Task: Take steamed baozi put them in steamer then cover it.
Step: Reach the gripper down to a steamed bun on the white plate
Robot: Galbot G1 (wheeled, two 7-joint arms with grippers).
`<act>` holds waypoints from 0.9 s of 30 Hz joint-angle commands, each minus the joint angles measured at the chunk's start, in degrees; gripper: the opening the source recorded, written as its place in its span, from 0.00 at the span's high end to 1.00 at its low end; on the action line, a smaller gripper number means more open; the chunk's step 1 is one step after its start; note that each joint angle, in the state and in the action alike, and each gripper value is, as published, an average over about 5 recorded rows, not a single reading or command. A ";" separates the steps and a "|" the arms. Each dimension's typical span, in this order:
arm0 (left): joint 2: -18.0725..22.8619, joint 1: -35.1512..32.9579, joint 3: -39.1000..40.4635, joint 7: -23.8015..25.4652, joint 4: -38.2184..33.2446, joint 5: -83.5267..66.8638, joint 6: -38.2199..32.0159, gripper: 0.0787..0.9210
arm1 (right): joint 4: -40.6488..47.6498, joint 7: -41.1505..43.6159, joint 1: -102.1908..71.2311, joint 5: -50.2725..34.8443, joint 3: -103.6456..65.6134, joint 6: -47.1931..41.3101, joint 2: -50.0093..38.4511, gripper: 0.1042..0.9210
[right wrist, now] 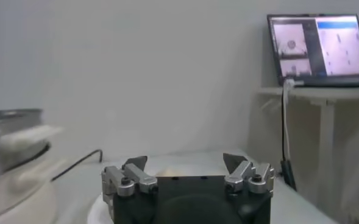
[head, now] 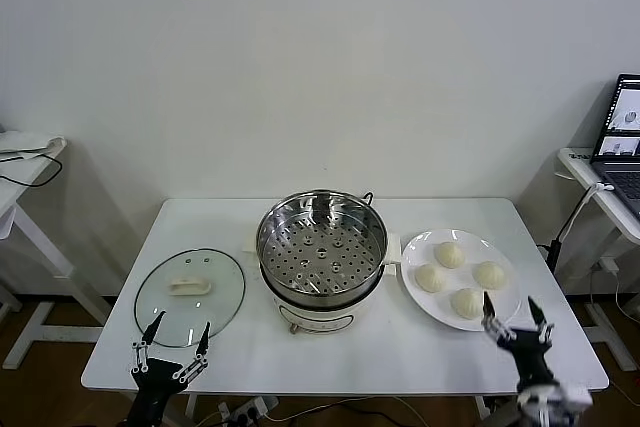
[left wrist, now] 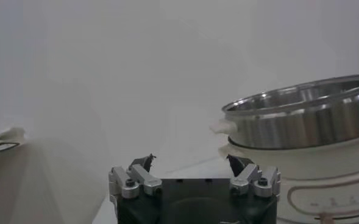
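**Mia:** What was the biggest thing there?

**Ben:** The white surface (head: 300,357). Everything sat on it. In the middle stood the steamer (head: 321,247), a shiny pot on a cream base, with a tray full of holes inside. Nothing was in it.

**Mia:** And the cover?

**Ben:** The cover (head: 190,295) lay flat on the robot's left side of the steamer, with its cream handle up. It was off the pot.

**Mia:** Where were the buns?

**Ben:** Four steamed baozi (head: 449,255) sat on a white plate (head: 415,257) on the right side, just beside the steamer.

**Mia:** What did the hands do?

**Ben:** The left hand (head: 172,341) was at the near edge of the surface, just in front of the cover, not touching it. Its fingers were spread wide and held nothing. The right hand (head: 515,318) was at the near edge too, just in front of the plate, close to the nearest bun. It was wide open too, and it held nothing.
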State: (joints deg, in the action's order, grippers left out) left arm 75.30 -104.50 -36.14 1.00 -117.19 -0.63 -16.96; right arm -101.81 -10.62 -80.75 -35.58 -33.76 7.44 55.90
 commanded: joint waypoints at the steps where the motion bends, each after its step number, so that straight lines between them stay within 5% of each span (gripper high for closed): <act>1: 0.15 -0.09 0.06 -0.56 -1.10 0.08 -0.16 0.12 | 17.75 3.49 31.46 -10.77 13.04 -9.03 -14.36 0.12; 9: 0.40 -0.33 0.03 -0.60 -1.97 0.36 -0.09 0.12 | 40.64 35.31 54.59 -2.40 36.75 -7.20 -21.17 0.12; 17: 0.38 -0.22 0.19 -0.47 -0.76 0.45 -0.24 0.12 | 57.78 72.48 73.59 20.30 52.97 -4.12 -18.36 0.12; 27: 0.88 -0.86 0.08 -0.51 -0.71 0.48 -0.01 0.12 | 70.58 84.58 86.88 43.37 63.16 -2.15 -5.12 0.12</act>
State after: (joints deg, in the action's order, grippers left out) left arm 76.17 -105.36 -36.06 0.54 -118.06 -0.15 -17.04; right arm -46.47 54.42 -10.55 -11.22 16.34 4.26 44.40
